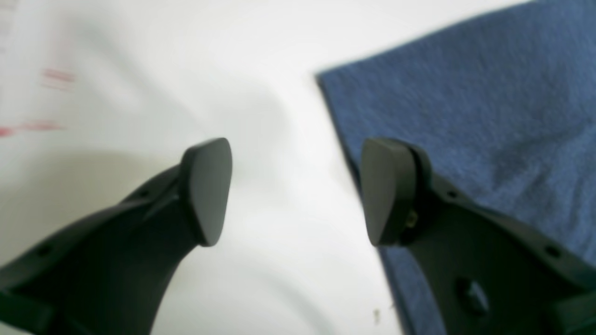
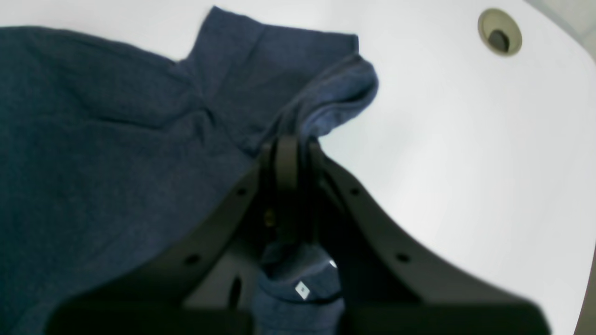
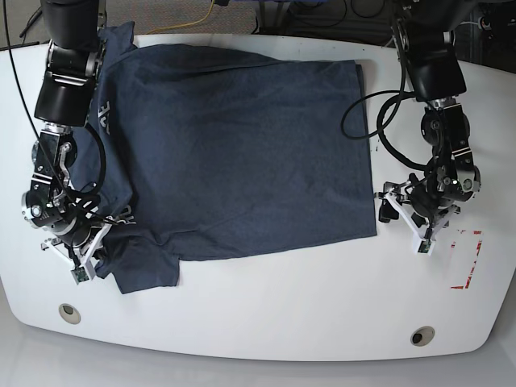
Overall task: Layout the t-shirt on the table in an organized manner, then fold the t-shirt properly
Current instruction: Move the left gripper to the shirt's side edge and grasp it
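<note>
Right wrist view: right gripper (image 2: 291,158) pinched tight on a raised fold of the t-shirt (image 2: 107,139) beside a sleeve (image 2: 274,60). Soft, light, limp cloth by the look, likely to sag and drag; best taken at hems and corners. Left wrist view: left gripper (image 1: 298,190) spread wide, holding nothing, hovering just off the shirt's corner (image 1: 326,81). Base view: shirt spread nearly flat across the table (image 3: 266,314), glossy white and probably slick. Red tape outline (image 3: 466,260) near the left arm; grommet holes (image 3: 69,312) along the near edge.

Bright, glary; wrist views perhaps defocused
</note>
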Tool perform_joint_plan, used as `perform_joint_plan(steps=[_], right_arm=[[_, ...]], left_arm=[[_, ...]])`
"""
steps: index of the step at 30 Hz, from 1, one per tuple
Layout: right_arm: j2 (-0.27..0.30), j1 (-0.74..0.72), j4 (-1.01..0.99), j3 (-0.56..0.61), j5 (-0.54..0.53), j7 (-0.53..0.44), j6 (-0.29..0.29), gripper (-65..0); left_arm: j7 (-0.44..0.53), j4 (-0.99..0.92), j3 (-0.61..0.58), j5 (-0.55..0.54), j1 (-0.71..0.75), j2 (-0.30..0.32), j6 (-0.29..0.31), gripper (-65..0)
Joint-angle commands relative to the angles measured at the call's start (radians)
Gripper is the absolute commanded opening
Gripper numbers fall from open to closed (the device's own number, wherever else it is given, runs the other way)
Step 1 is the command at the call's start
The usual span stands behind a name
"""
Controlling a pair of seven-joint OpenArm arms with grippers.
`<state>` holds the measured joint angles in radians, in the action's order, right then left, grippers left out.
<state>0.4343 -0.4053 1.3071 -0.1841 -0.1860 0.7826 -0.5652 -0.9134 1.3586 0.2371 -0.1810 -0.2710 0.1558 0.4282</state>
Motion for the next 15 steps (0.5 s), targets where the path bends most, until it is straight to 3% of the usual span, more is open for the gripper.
perform_joint_plan(steps=[1,6,15], right_arm=[[0.019,-0.027,0.019,-0.007,-0.008,-0.024,0.003,-65.0],[0.019,-0.016,0.019,-0.008,-0.013,-0.024,0.003,-65.0],[0.019,-0.013,0.019,-0.008,-0.013,-0.024,0.001,-65.0]], left_arm=[[0.070,-0.058,0.003,-0.008,-0.053,0.012,-0.005,-24.1],[0.179,-0.192,0.000,-0.008,-0.064,0.012,-0.005,-24.1],[0.248,-0.367,-0.005,-0.007,-0.138,0.012,-0.007,-24.1]])
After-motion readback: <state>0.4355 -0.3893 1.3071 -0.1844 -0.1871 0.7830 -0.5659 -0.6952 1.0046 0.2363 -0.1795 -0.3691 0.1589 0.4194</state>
